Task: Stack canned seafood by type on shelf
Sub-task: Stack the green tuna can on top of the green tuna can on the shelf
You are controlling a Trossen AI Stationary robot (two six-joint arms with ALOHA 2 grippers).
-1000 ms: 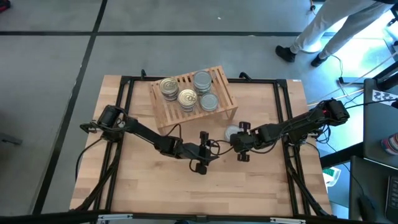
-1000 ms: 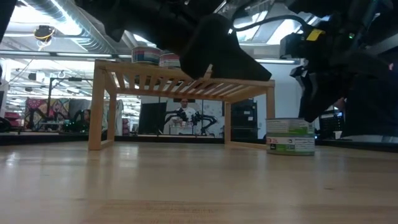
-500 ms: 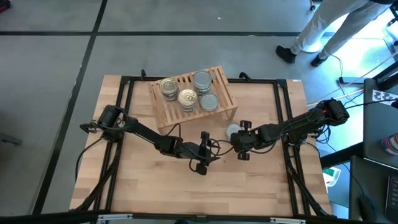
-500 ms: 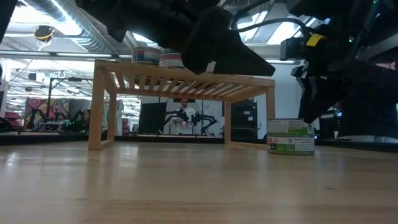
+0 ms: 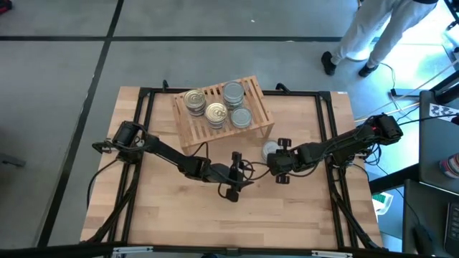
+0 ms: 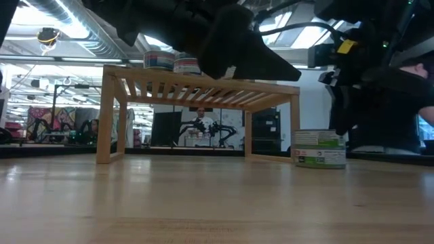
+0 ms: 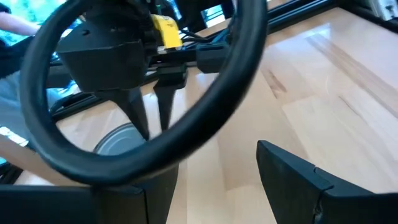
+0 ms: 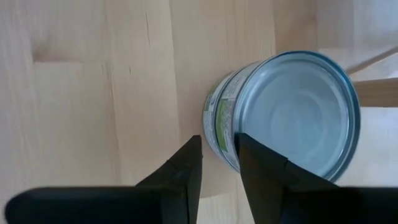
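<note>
The shelf (image 5: 256,97) stands at the table's far middle and carries two gold-topped tins (image 5: 194,99) (image 5: 216,112) and two silver-topped tins (image 5: 233,92) (image 5: 241,117). One silver-topped tin (image 5: 269,150) stands upright on the tabletop to the right of the shelf's near right leg; it also shows in the low view (image 6: 319,148) and the right wrist view (image 8: 292,115). My right gripper (image 8: 219,146) points steeply down at this tin's near side, its fingers a narrow gap apart. My left gripper (image 5: 249,175) hovers half open at mid-table, nothing between its fingers, pointing toward the right gripper. My right gripper comes at the loose tin from above, slanting from the table's far right. Its fingertips (image 8: 247,149) stand by the tin's labelled side wall (image 8: 219,121), near the top rim. I cannot tell whether they touch it. The tin stands flat on the table.
Black frame rails (image 5: 326,136) run along the table's left, right and far sides. A black cable loop (image 7: 186,118) hangs before the left wrist camera. A person's legs (image 5: 358,43) show on the floor beyond the far right corner. Bare wood lies toward the near edge (image 5: 237,222).
My right gripper has tipped a little over the loose tin, staying in place. The person beyond the table has shifted a little.
</note>
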